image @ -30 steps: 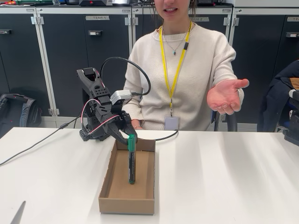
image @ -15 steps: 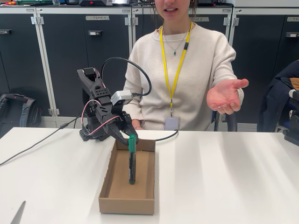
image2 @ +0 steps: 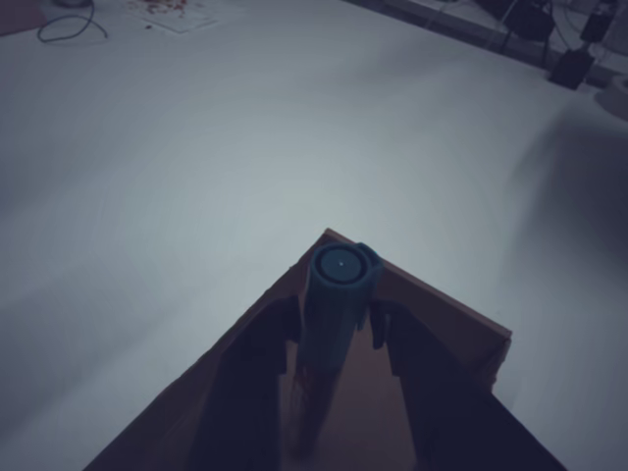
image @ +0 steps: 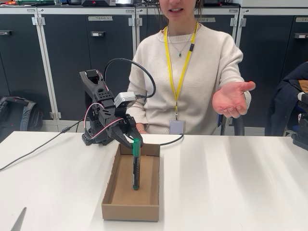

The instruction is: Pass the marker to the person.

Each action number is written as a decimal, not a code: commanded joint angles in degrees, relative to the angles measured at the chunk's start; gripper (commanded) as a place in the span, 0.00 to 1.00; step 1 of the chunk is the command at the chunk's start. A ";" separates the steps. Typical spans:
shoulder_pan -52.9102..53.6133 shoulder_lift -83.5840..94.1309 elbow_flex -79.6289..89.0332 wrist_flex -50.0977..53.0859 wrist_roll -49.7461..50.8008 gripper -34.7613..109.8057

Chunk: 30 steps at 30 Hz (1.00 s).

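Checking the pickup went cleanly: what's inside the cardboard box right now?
Inside the cardboard box, the marker stands upright, its green cap held by the gripper. The floor near the front wall is empty.

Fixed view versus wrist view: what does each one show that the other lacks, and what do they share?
Fixed view alone: the person behind the table, one open hand raised palm up, and the arm's cable. Wrist view alone: the marker's round cap end seen end-on, with a dark finger on each side. Both: the marker held upright by the gripper over the cardboard box on the white table.
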 commanded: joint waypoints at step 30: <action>0.09 -0.09 -0.35 -4.92 -0.53 0.37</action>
